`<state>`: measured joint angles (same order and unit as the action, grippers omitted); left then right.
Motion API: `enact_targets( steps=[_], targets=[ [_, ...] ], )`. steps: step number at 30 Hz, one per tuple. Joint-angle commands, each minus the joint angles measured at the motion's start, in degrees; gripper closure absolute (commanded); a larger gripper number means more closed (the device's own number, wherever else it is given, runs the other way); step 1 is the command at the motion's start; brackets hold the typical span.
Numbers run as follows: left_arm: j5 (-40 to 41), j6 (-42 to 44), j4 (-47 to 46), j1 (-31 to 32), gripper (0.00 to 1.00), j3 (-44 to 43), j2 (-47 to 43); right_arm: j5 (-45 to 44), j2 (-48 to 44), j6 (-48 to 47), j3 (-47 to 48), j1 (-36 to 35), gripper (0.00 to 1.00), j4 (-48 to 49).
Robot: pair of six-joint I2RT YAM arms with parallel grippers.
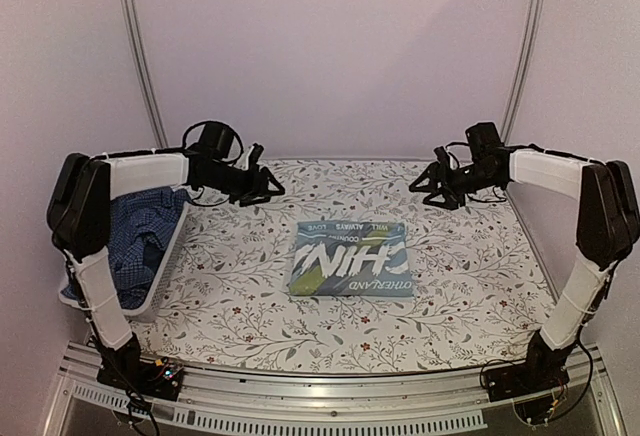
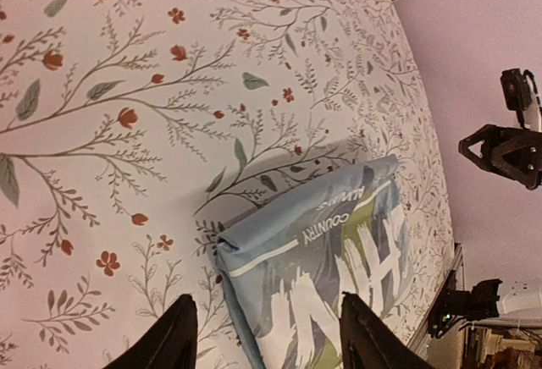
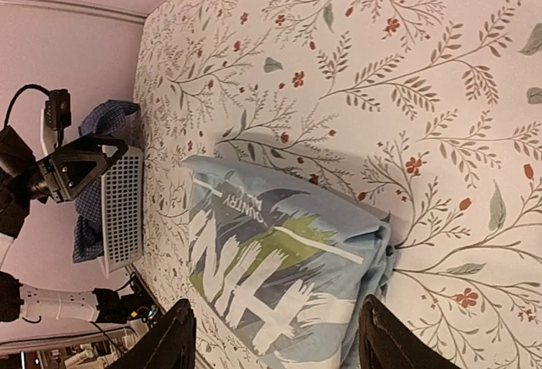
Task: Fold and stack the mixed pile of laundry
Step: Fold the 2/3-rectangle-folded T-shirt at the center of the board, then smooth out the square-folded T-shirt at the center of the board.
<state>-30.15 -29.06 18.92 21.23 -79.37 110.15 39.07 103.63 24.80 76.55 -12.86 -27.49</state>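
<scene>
Looking down from above, you find the folded light-blue shirt (image 1: pixel 350 259) lying flat in the middle of the bench (image 1: pixel 230 286), printed side up and squared into a neat rectangle. I judge it is placed there for folding: it is central, within reach of both arms, and well apart from the unsorted laundry. What shows of the rest is at the left edge, where the dark blue check shirt (image 1: pixel 140 228) lies bunched in the white basket (image 1: pixel 170 248), partly hidden behind your left arm (image 1: pixel 150 171).

Both arms are lifted clear of the cloth. The left arm rises from its near-left base, bends at the elbow and reaches toward the far left, with the left claw (image 1: pixel 262 182) pointing in toward the centre. The right arm (image 1: pixel 545 171) mirrors it on the far right, and the right claw (image 1: pixel 428 182) faces the left one. Neither touches the shirt.

Each wrist view shows its fingers spread with nothing between them, only the shirt and the floral bench cover below. So both claws are released and empty. The pose suits a pause between folds, with the claws off and out of the way. The next garment probably comes from the basket, nearest your left claw. Its crumpled cloth may catch on the rim.
</scene>
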Motion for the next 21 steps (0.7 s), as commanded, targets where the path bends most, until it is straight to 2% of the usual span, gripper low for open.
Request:
enact_targets(
  steps=[1,5,10,14,21],
  targets=[
    [-8.5,3.7,-10.3,6.6,0.43,3.4,-1.2,9.2,-3.3,3.9,-6.1,-7.0,0.36,9.3],
    [-13.8,0.4,-16.9,11.4,0.44,0.4,5.7,13.3,2.3,9.2,-5.5,-12.1,0.34,18.9],
    [-17.4,-6.5,-26.8,12.2,0.44,-4.7,15.4,17.4,13.2,13.8,-2.8,-12.1,0.34,29.0],
    [-16.8,-9.7,-30.1,10.8,0.44,-8.5,21.4,17.2,20.2,14.0,0.6,-10.2,0.34,31.4],
    [-16.0,-17.0,-37.6,5.4,0.45,-7.0,26.3,19.2,27.7,17.3,1.1,-4.8,0.33,36.9]
  ],
)
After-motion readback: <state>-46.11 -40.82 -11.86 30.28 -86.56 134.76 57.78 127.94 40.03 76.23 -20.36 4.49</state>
